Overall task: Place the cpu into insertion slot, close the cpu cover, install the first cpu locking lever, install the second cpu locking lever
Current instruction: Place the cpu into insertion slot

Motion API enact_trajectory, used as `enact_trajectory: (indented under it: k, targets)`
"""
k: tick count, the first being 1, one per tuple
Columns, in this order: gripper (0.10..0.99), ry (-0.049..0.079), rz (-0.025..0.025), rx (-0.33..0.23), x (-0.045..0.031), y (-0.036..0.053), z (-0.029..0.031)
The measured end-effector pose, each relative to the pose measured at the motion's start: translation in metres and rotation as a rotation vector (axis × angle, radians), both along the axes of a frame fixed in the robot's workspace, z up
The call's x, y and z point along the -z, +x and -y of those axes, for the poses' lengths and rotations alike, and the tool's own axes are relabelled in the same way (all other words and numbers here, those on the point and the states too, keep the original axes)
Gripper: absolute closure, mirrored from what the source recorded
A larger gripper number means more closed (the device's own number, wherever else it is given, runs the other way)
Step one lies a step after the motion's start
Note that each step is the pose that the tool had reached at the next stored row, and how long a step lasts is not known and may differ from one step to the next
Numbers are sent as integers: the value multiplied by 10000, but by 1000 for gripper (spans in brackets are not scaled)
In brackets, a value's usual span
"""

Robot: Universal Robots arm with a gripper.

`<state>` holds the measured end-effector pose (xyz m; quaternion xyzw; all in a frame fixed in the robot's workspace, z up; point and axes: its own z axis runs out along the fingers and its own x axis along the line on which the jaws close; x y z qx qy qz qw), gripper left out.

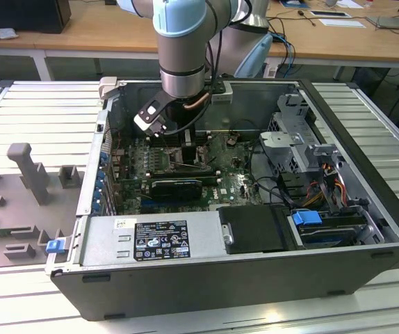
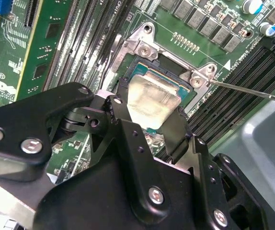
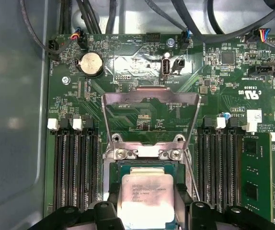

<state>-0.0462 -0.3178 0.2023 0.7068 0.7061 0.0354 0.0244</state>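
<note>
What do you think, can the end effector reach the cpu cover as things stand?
Probably, but not freely: the cpu cover stands open beyond the insertion slot, with nothing between. The end effector appears shut on the cpu, so it's occupied.

A thin silver cut-out cover plate stands upright along one edge of the square black-and-silver socket; long black memory slots flank two sides.

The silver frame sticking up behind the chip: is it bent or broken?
Nothing looks damaged. The cpu cover stands tipped up on its hinge, open, not bent. The gripper holds the cpu at the insertion slot, lined up with it.
</note>
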Motion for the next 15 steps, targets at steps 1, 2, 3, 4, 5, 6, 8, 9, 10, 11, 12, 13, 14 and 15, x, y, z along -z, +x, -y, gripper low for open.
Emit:
enact_trajectory:
  k: [1, 2, 3, 4, 5, 6, 8, 9, 10, 11, 12, 13, 14, 15]
  targets:
    - [561, 1, 1, 0, 0, 0, 0]
    - [561, 2, 1, 1, 1, 0, -1]
    - [545, 2, 2, 1, 1, 0, 0]
    - [545, 2, 1, 1, 1, 0, 0]
    - [482, 2, 1, 0, 1, 0, 0]
    - [482, 3, 2, 1, 1, 0, -1]
    - [482, 2, 1, 1, -21, 0, -1]
    - [482, 2, 2, 1, -41, 0, 0]
    - [482, 4, 2, 2, -57, 0, 0]
    - [482, 5, 1, 5, -73, 0, 0]
    - [498, 5, 1, 6, -88, 0, -1]
    - [565, 4, 0, 5, -100, 0, 0]
    - [565, 5, 0, 6, -109, 0, -1]
    - [627, 5, -2, 7, -115, 0, -1]
